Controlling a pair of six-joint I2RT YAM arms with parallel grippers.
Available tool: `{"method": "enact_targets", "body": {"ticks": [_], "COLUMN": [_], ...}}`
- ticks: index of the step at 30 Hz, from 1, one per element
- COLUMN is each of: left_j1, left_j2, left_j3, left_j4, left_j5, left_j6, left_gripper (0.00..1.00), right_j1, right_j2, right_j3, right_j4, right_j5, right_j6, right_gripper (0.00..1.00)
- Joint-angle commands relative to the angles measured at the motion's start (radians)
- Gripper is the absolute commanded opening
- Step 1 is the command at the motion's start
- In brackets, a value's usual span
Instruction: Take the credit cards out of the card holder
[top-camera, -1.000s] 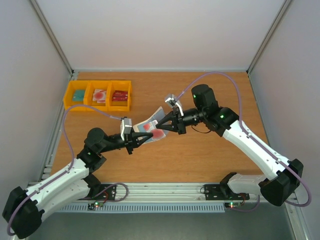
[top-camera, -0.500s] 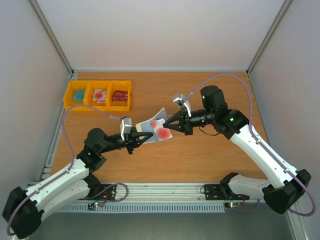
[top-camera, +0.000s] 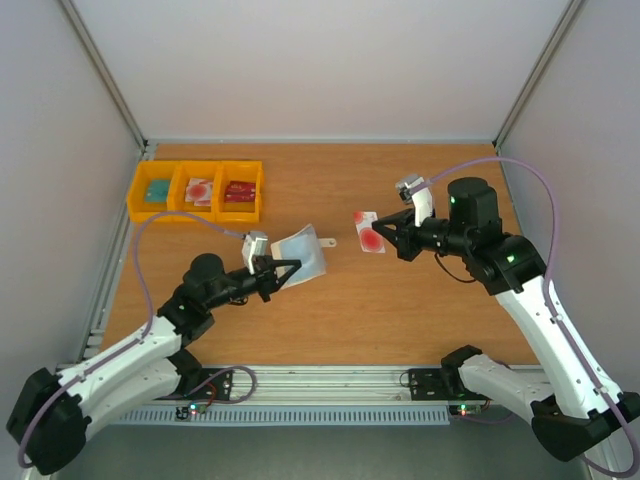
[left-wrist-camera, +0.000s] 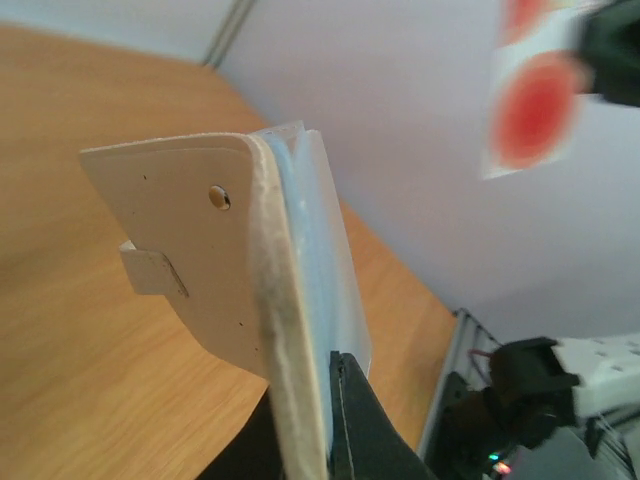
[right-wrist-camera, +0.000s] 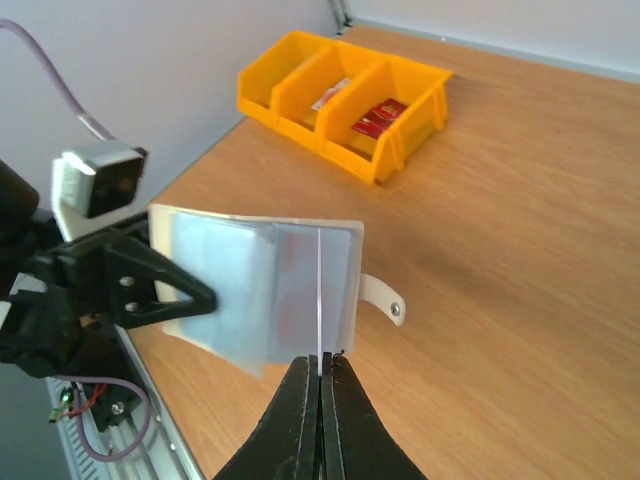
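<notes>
Over the table, card held aloft; card holder held apart.

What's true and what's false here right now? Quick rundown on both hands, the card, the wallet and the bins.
1. The right hand holds a card with red round marks. True.
2. The card sits inside the wallet. False: it is fully out, with bare table showing between the two.
3. The left hand grips the wallet. True.
4. The yellow bins hold nothing. False: all three compartments have small items in them.
</notes>
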Motion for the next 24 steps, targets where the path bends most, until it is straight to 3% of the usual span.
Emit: {"method": "enact_targets", "body": {"ticks": [1, 8, 11, 20, 22, 24], "left_j1": [0.034, -0.055, -0.071, 0.037, 0.072, 0.097], "left_j2": [0.111, 0.385, 0.527, 0.796, 0.828, 0.844], "left_j3": [-0.010, 0.125, 0.193, 0.260, 0.266, 0.273], "left_j4": [-0.059, 0.087, 0.121, -0.085, -0.186, -0.258], "left_j5": [-0.095, 0.060, 0.056, -0.075, -0.112, -0.144], "left_j6": [-0.106, -0.095, -0.127, -0.336, -0.377, -0.405], "left_gripper": [0.00, 0.00, 0.00, 0.01, 0.14, 0.34], "right_j1": [-0.006, -0.004, -0.005, -0.005, -0.006, -0.005], "right_j2": [0.000, -0.009, -0.005, 0.083, 0.110, 0.129], "right_j3": [0.029, 0.002, -0.015, -0.033, -0.033, -0.033], "right_j4": [-0.048, -0.077, -0.076, -0.052, -0.029, -0.014], "right_j5": [0.066, 0.033, 0.023, -0.068, -0.102, -0.116], "right_j6": [0.042, 0.009, -0.004, -0.030, -0.024, -0.019], "right_gripper": [0.01, 0.01, 0.01, 0.01, 0.01, 0.01]}}
